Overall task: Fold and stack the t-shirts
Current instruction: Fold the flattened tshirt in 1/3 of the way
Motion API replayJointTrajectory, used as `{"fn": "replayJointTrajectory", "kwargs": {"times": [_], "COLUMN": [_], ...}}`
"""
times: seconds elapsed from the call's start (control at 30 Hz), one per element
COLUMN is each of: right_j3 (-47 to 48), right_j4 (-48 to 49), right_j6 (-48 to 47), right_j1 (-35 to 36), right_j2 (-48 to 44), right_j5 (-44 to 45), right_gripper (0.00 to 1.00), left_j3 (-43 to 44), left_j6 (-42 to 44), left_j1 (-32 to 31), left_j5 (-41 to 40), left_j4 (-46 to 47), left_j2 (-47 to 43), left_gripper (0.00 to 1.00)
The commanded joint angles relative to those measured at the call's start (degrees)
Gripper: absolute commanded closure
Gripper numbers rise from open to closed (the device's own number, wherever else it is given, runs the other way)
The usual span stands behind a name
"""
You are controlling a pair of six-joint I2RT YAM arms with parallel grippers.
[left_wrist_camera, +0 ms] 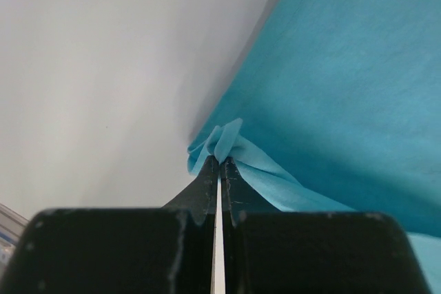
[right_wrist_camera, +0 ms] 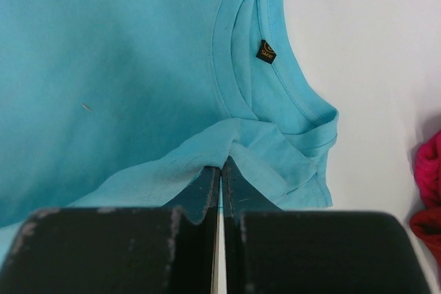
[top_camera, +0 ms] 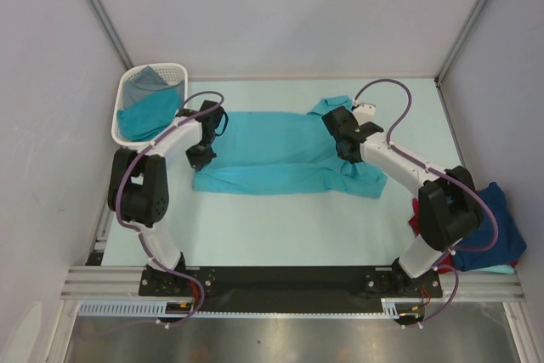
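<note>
A teal t-shirt [top_camera: 280, 155] lies spread across the middle of the table, its collar to the right. My left gripper [top_camera: 202, 157] is at the shirt's left edge, shut on a small bunch of teal cloth [left_wrist_camera: 222, 144]. My right gripper [top_camera: 348, 155] is at the shirt's right end, shut on a fold of the shirt [right_wrist_camera: 207, 153] just below the collar and its black label [right_wrist_camera: 266, 51]. A navy t-shirt [top_camera: 497, 235] and a red t-shirt [top_camera: 416, 214] lie heaped at the table's right edge beside the right arm's base. The red one [right_wrist_camera: 428, 184] also shows in the right wrist view.
A white slotted basket [top_camera: 157, 66] stands at the back left and holds a teal cloth [top_camera: 144, 118] and a grey cloth [top_camera: 151, 78]. Grey walls close in the back and both sides. Both arm bases sit on the black rail [top_camera: 280, 278] at the near edge.
</note>
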Motion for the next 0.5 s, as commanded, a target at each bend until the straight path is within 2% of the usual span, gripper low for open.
{"fn": "replayJointTrajectory", "kwargs": {"times": [0.0,0.33,0.37,0.4,0.47], "right_j3": [1.46,3.74,4.62,4.98,5.59], "right_j4": [1.23,0.79,0.52,0.26,0.26], "right_j6": [-0.34,-0.87,-0.87,-0.78,-0.87], "right_j1": [-0.53,-1.15,-1.06,-1.06,-0.98], "right_j2": [1.12,3.32,3.49,3.93,3.76], "right_j5": [0.47,0.03,-0.06,-0.15,-0.06], "right_gripper": [1.0,1.0,0.96,0.83,0.69], "left_j3": [3.75,5.5,5.77,5.86,5.86], "left_j6": [0.78,0.51,0.51,0.34,0.16], "left_j1": [0.55,0.81,0.81,0.81,0.81], "left_j5": [-1.89,-2.15,-2.32,-2.59,-3.29], "left_j4": [0.03,-0.59,-0.76,-1.02,-1.03], "left_j2": [1.37,3.57,3.57,3.31,2.52], "left_gripper": [1.0,0.98,0.95,0.93,0.87]}}
